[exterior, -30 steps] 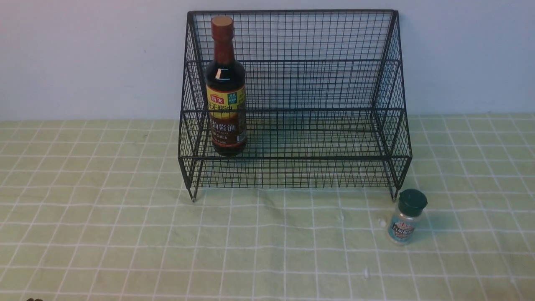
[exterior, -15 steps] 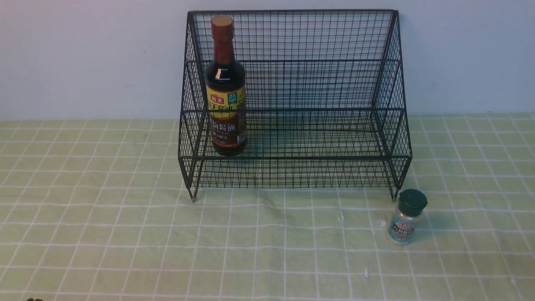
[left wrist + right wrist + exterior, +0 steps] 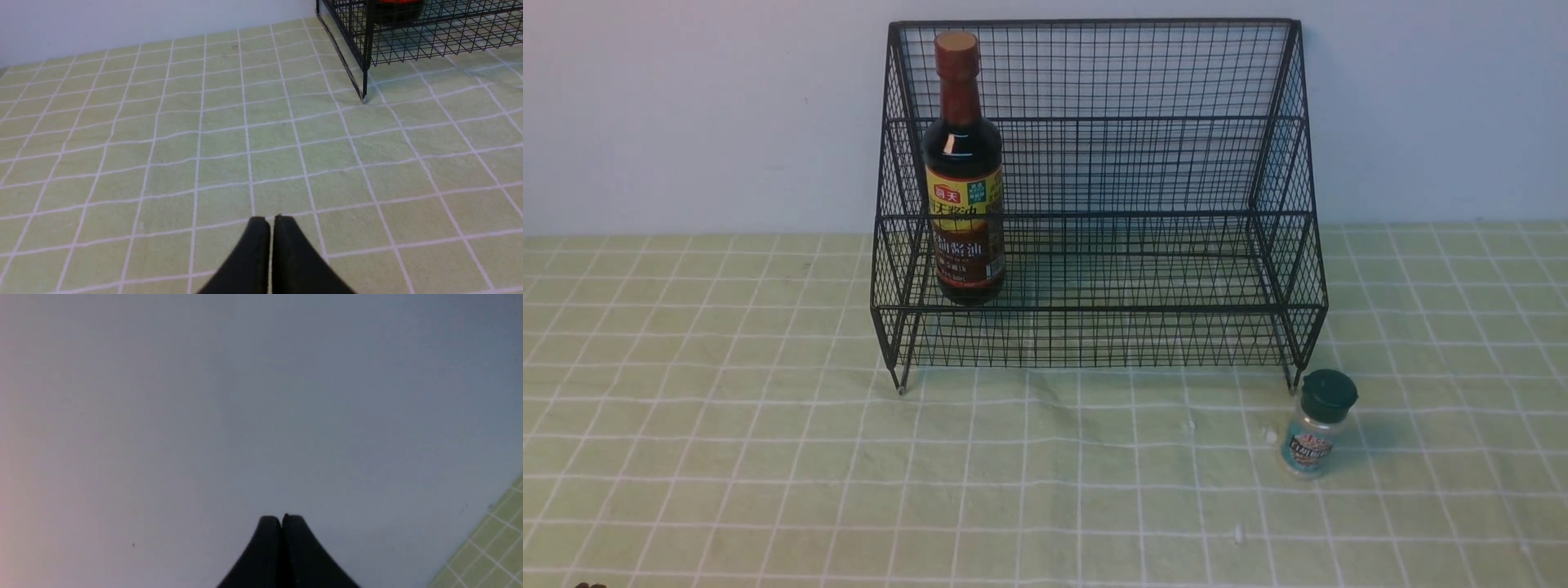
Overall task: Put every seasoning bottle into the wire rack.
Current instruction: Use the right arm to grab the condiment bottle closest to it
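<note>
Right gripper (image 3: 282, 517) (jaws shut, empty, like the left gripper (image 3: 271, 218)) should open wide, then take the shaker jar (image 3: 1313, 425) low and upright.

Soy-sauce bottle (image 3: 963, 167): tall, dark, brown-red cap, yellow-and-brown Chinese label, upright inside the wire rack (image 3: 1135, 163) at its left end, on the lower tier behind the front rail. Rack: black wire mesh, tall back, sloping sides, stepped tiers, short legs, standing on the counter against the wall. Shaker jar (image 3: 1316, 425): small, clear, dark green cap, teal label, upright on the counter just beside the rack's front right leg, outside it.
</note>
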Robot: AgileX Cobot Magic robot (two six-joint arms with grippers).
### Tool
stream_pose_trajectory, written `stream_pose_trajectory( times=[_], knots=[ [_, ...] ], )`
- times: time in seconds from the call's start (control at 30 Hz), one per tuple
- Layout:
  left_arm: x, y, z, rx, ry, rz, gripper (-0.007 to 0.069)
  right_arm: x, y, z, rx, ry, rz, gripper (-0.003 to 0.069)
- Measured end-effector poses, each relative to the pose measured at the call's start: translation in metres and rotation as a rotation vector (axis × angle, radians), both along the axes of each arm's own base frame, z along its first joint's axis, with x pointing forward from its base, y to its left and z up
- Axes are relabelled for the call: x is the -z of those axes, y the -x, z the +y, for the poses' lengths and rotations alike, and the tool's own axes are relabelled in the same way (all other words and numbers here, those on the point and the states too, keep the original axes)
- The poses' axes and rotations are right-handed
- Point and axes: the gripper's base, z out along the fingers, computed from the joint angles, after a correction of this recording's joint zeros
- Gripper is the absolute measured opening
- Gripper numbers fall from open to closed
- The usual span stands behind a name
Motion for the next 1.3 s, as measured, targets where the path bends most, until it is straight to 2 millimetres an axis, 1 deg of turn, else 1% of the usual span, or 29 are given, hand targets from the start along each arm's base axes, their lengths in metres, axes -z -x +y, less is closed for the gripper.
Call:
stream_pose_trajectory(
  times=[0.17, 0.23, 0.27, 0.3, 0.37, 0.4, 0.43, 0.5, 0.53, 0.57, 0.6, 0.63, 0.67, 0.7, 0.73, 0.8, 0.87, 0.9, 1.0, 1.07, 1.1, 1.17, 1.3],
  knots=[
    [0.000, 0.000, 0.000, 0.000, 0.000, 0.000, -0.0006, -0.004, 0.002, -0.003, 0.039, -0.005, -0.047, -0.0015],
    [0.000, 0.000, 0.000, 0.000, 0.000, 0.000, -0.0006, -0.014, 0.004, 0.000, 0.014, 0.023, -0.052, -0.0015],
    [0.000, 0.000, 0.000, 0.000, 0.000, 0.000, -0.0006, -0.029, 0.007, 0.003, -0.006, 0.071, -0.068, -0.0015],
    [0.000, 0.000, 0.000, 0.000, 0.000, 0.000, -0.0006, -0.037, 0.008, 0.005, -0.021, 0.117, -0.065, -0.0015],
    [0.000, 0.000, 0.000, 0.000, 0.000, 0.000, -0.0006, -0.077, 0.013, 0.013, -0.051, 0.266, -0.058, -0.0015],
    [0.000, 0.000, 0.000, 0.000, 0.001, 0.000, -0.0006, -0.081, 0.013, 0.014, -0.054, 0.280, -0.054, -0.0015],
    [0.000, 0.000, 0.000, 0.000, 0.001, 0.000, -0.0006, -0.107, 0.009, 0.019, -0.089, 0.380, 0.015, -0.0015],
    [0.000, 0.000, 0.000, 0.000, 0.001, 0.000, -0.0006, -0.133, 0.000, 0.023, -0.119, 0.466, 0.091, -0.0015],
    [0.000, 0.000, 0.000, 0.000, 0.001, 0.000, -0.0006, -0.142, -0.007, 0.025, -0.150, 0.515, 0.163, -0.0015],
    [0.000, 0.000, 0.000, 0.000, 0.001, 0.000, -0.0006, -0.158, -0.019, 0.028, -0.183, 0.571, 0.245, -0.0015],
    [0.000, 0.000, 0.000, 0.000, 0.001, 0.000, -0.0006, -0.168, -0.034, 0.030, -0.231, 0.627, 0.354, -0.0015],
    [0.000, 0.000, 0.000, 0.000, 0.001, 0.000, -0.0006, -0.173, -0.044, 0.031, -0.265, 0.672, 0.430, -0.0015],
    [0.000, 0.000, 0.000, 0.000, 0.001, 0.000, -0.0006, -0.173, -0.047, 0.032, -0.282, 0.686, 0.466, -0.0015],
    [0.000, 0.000, 0.000, 0.000, 0.001, 0.000, -0.0006, -0.180, -0.070, 0.034, -0.349, 0.740, 0.602, -0.0015],
    [0.000, 0.000, 0.000, 0.000, 0.001, 0.000, -0.0006, -0.181, -0.085, 0.035, -0.407, 0.764, 0.707, -0.0015],
    [0.000, 0.000, 0.000, 0.000, 0.001, 0.000, -0.0006, -0.182, -0.114, 0.037, -0.499, 0.776, 0.857, -0.0015],
    [0.000, 0.000, 0.000, 0.000, 0.001, 0.000, -0.0006, -0.179, -0.144, 0.038, -0.572, 0.775, 0.973, -0.0015],
    [0.000, 0.000, 0.000, 0.000, 0.001, 0.000, -0.0006, -0.177, -0.153, 0.038, -0.594, 0.774, 1.006, -0.0015],
    [0.000, 0.000, 0.000, 0.000, 0.001, 0.000, -0.0006, -0.162, -0.195, 0.040, -0.696, 0.771, 1.153, -0.0013],
    [0.000, 0.000, 0.000, 0.000, 0.001, 0.000, -0.0006, -0.150, -0.213, 0.046, -0.760, 0.789, 1.213, -0.0010],
    [0.000, 0.000, 0.000, 0.000, 0.001, 0.000, -0.0006, -0.139, -0.228, 0.053, -0.800, 0.807, 1.252, -0.0010],
    [0.000, 0.000, 0.000, 0.000, 0.001, 0.000, -0.0006, -0.121, -0.241, 0.067, -0.858, 0.845, 1.303, -0.0008],
    [0.000, 0.000, 0.000, 0.000, 0.001, 0.000, -0.0006, -0.099, -0.250, 0.092, -0.907, 0.897, 1.380, -0.0001]
  ],
)
